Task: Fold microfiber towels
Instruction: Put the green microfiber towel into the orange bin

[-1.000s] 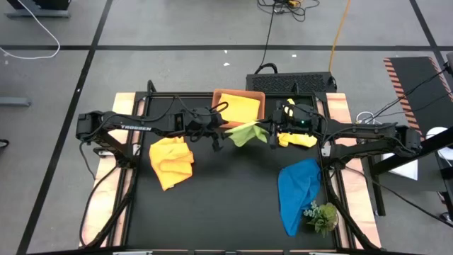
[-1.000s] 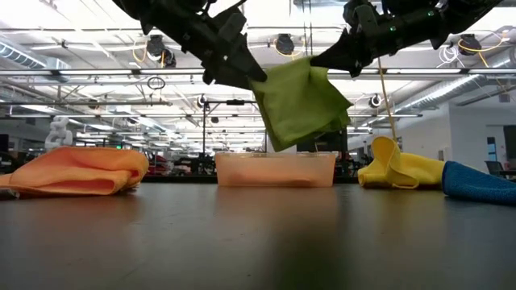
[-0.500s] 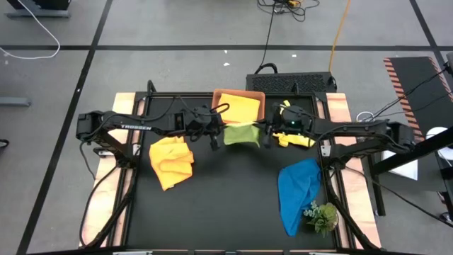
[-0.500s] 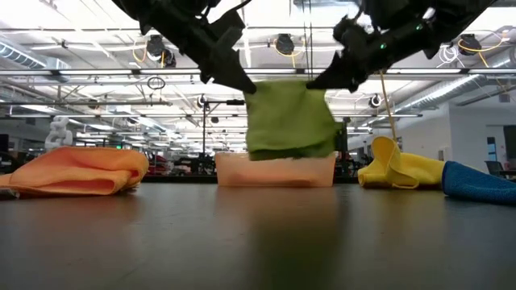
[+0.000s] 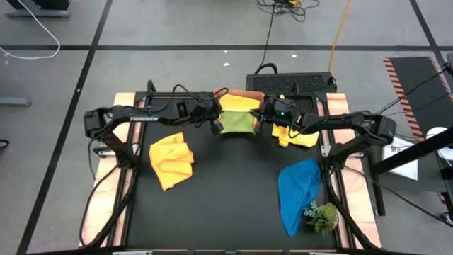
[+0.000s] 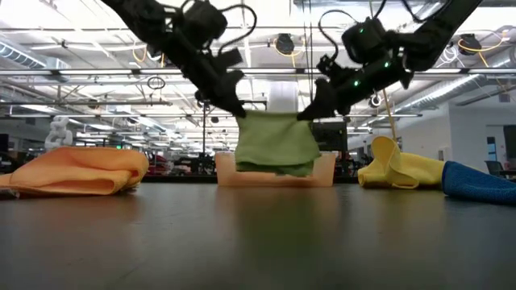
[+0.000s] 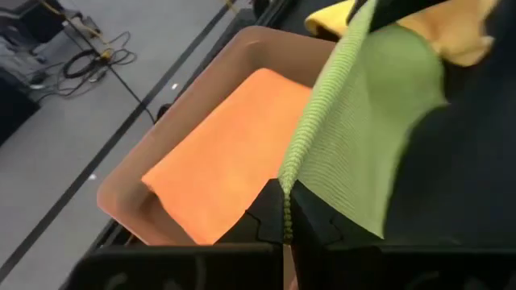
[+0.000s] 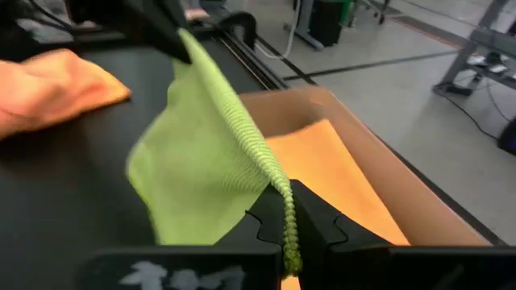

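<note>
Centrally, toward 12 o'clock on the tabletop [image 5: 212, 205], the lime green towel [image 5: 237, 122] hangs folded, stretched between both hands just beside the tray [image 5: 256, 94]. Left hand [image 5: 214, 123] and right hand [image 5: 259, 122] each pinch an upper corner, fingers pressed together.

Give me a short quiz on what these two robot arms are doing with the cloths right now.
1. True or false: both grippers hold the green towel.
2. Which towel lies in the tray? A blue, B orange, C green.
3. The blue towel lies beside what small thing?

Key
1. True: left gripper and right gripper are each shut on a top corner.
2. B, the orange towel.
3. The plant sprig.
</note>
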Robot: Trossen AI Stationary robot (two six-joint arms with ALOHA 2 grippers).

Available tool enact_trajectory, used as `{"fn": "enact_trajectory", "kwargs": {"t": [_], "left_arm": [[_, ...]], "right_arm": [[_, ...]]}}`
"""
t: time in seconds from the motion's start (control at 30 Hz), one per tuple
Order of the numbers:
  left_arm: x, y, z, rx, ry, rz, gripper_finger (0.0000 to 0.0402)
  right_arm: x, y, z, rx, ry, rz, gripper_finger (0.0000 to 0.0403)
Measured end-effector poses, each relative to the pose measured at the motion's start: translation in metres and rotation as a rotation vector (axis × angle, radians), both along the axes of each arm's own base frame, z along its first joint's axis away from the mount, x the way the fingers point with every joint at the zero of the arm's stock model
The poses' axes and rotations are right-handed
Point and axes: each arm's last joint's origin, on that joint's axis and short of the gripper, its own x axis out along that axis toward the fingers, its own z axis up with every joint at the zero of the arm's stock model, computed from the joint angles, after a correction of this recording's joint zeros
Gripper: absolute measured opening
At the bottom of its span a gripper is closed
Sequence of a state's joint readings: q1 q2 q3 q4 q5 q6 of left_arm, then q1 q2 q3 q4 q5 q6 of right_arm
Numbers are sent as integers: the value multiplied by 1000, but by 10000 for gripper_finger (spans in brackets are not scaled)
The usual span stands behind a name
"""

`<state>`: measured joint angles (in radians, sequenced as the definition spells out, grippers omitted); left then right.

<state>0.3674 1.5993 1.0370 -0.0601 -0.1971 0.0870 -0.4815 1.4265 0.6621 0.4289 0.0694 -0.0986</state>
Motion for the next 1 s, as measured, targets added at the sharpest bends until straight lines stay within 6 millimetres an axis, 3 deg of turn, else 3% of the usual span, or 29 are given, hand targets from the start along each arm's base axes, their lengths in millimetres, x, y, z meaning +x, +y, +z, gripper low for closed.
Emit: {"fn": "enact_trajectory", "kwargs": {"t": [0.27, 0.47, 1.0], "left_arm": [[6, 46, -38, -5, -7, 35, 4], [3, 67, -44, 8, -52, 64, 8], [0, 78, -49, 59, -15, 35, 10]], "right_arm": [[-1, -28, -22, -40, 27, -69, 0], [-3, -42, -31, -106, 62, -76, 0], [-4, -54, -53, -126, 119, -86, 0]]}}
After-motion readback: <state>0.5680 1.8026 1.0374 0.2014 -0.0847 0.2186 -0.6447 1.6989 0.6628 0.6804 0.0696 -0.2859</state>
